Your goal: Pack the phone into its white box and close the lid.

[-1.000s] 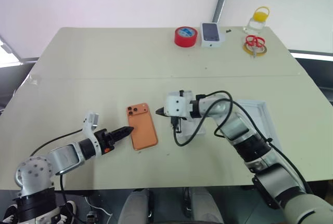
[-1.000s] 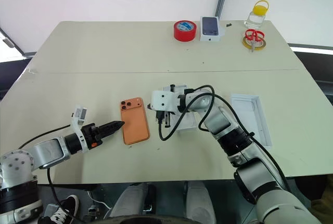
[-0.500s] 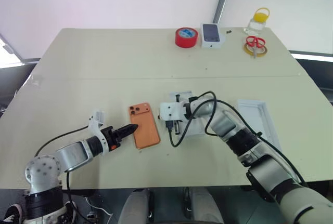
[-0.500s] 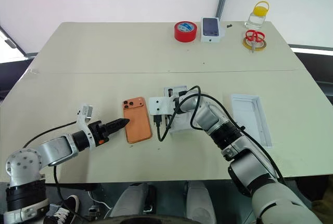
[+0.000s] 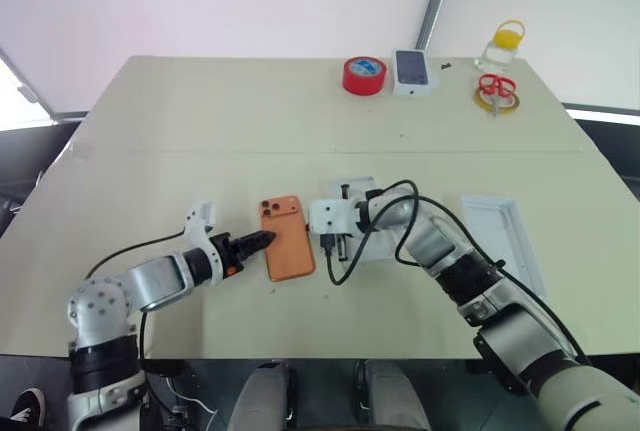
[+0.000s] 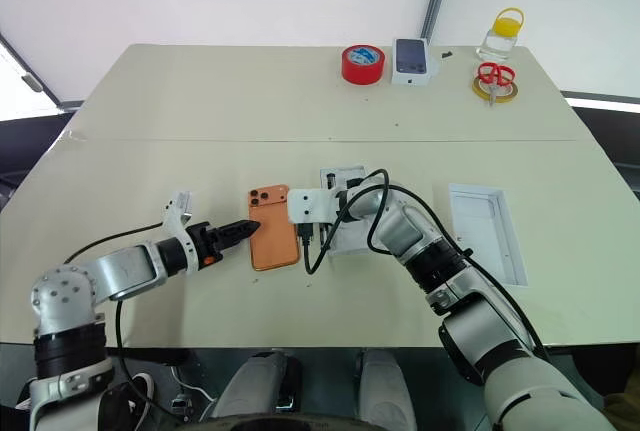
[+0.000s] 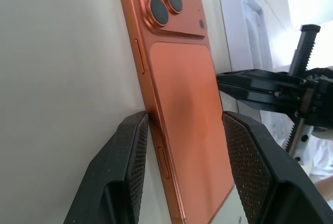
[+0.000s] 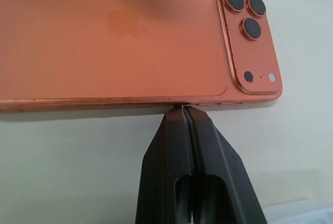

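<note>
The orange phone lies camera side up on the table, near its front. My left gripper is open at the phone's left long edge. In the left wrist view one finger sits on the table against that edge and the other finger is over the phone's back. My right gripper is shut, its tips touching the opposite long edge. A white lid with a bluish moulded inside lies mostly under my right arm. The white box lies open further right.
At the table's far edge stand a red tape roll, a small dark-screened phone on a white box, red scissors on a yellow tape ring and a yellow-lidded jar. A black cable loops beside the phone.
My left gripper has slid right until its open fingers straddle the phone's left edge. My right gripper has sunk to the table at the phone's right edge. The camera view has shifted a little.
</note>
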Controlling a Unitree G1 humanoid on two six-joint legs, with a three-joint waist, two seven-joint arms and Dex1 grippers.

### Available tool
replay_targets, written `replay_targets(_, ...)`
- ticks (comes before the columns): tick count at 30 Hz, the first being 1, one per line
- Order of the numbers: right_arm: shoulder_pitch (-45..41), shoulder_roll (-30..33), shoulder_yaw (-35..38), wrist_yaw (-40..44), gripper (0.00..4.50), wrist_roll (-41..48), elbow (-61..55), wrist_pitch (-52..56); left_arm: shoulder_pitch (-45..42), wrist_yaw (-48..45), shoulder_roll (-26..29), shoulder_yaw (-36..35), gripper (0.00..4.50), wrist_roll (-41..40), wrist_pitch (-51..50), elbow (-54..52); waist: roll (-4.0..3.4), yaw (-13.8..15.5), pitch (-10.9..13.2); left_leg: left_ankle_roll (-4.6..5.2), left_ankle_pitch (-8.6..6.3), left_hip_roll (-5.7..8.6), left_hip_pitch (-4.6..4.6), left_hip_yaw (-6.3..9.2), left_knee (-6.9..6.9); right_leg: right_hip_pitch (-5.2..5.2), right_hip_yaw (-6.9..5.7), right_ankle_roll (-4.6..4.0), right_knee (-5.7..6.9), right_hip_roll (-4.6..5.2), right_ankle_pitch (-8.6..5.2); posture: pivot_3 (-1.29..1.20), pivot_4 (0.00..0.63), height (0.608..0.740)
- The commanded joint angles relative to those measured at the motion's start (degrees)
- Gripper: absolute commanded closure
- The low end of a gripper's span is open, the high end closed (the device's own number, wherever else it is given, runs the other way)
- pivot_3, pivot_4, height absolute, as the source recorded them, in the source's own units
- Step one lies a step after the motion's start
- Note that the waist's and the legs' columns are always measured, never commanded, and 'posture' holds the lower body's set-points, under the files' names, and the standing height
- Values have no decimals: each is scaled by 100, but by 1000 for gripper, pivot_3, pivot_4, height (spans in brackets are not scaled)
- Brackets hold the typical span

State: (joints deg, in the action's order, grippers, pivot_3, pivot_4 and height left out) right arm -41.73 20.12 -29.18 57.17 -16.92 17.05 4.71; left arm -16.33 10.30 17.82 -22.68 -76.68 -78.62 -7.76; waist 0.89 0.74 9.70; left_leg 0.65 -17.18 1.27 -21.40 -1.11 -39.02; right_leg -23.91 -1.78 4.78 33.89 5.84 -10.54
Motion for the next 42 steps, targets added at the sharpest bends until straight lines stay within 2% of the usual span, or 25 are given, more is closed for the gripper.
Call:
replay_targets(1,50,-219,-173,55,4460,62,-197,-148,-161,448,-212,402,2109,-301,-374,261,0,-7,0,0,0,0,1,0,0,0,0,0,0,0,0,0,150,740)
replay_targets(8,110,-205,-100,1,4460,8,-188,-188,-232,854,-196,292,2109,-840,-172,347,1,-50,1,-4,1,-1,-4,0,8,-11,1,6,1,-1,-1,0,150,740)
replay_targets(13,56,-210,-70,-61,4460,-25,-116,-220,-185,662,-57,285,2109,-858,140,226,3,-61,4,-5,0,-1,-8,-1,9,-15,1,5,0,-1,-1,0,150,740)
replay_targets(17,64,-169,-69,-88,4460,-58,-73,-265,42,491,51,50,2109,-1432,396,523,4,-138,5,-10,3,-3,-13,-1,17,-25,1,5,0,-1,-2,0,150,740)
replay_targets(18,64,-159,-70,-94,4500,-65,-59,-281,78,503,79,37,2677,-1537,459,591,4,-145,6,-11,4,-3,-14,-1,18,-29,1,5,0,-1,-1,0,150,740)
replay_targets(19,67,-146,-74,-101,4500,-76,-46,-299,114,413,131,52,3006,-1600,479,627,6,-146,8,-12,4,-3,-15,-1,19,-32,1,5,1,-1,-1,0,150,740)
replay_targets(22,63,-141,-78,-106,4500,-86,-48,-303,214,254,249,214,4412,-1809,480,703,11,-142,10,-14,5,-5,-20,-2,22,-37,1,5,0,-2,-2,0,150,740)
replay_targets(29,14,-231,71,-145,4500,61,-92,-224,297,303,424,449,4412,-2371,715,918,9,-151,12,-14,5,-7,-18,-3,28,-40,1,3,-1,-2,-2,0,150,740)
replay_targets(32,45,-340,465,22,4500,651,-314,241,293,159,496,439,4412,-2614,863,882,12,-147,16,-14,5,-8,-24,-3,28,-47,1,3,-1,-1,-2,0,150,740)
replay_targets(35,104,-274,1234,729,4500,1972,-611,771,250,-299,687,397,4412,-2122,1092,451,12,-135,23,-16,7,-9,-46,-1,25,-64,1,1,-1,-1,-1,0,150,740)
replay_targets(37,175,-9,1481,1075,3951,2353,-749,962,286,-798,716,401,4458,-1356,1598,-22,5,-135,28,-15,7,-8,-65,1,21,-76,-2,0,-6,-1,-1,0,150,740)
replay_targets(39,297,301,1543,1294,3184,2457,-883,934,308,-1107,710,392,4458,-1130,1802,-150,5,-135,28,-15,7,-7,-76,0,21,-77,-5,-2,-24,-1,-1,0,150,740)
replay_targets(41,626,855,1502,1720,2112,2503,-1229,767,292,-1436,786,449,4458,-842,1909,-160,4,-110,28,-11,4,-7,-82,0,23,-76,-7,-3,-41,-1,0,0,150,740)
replay_targets(42,832,1137,1521,1902,1595,2535,-1408,584,265,-1613,764,408,4458,-1104,1823,-35,4,-107,28,-6,1,-7,-87,1,23,-76,-11,-3,-47,-1,0,0,150,740)
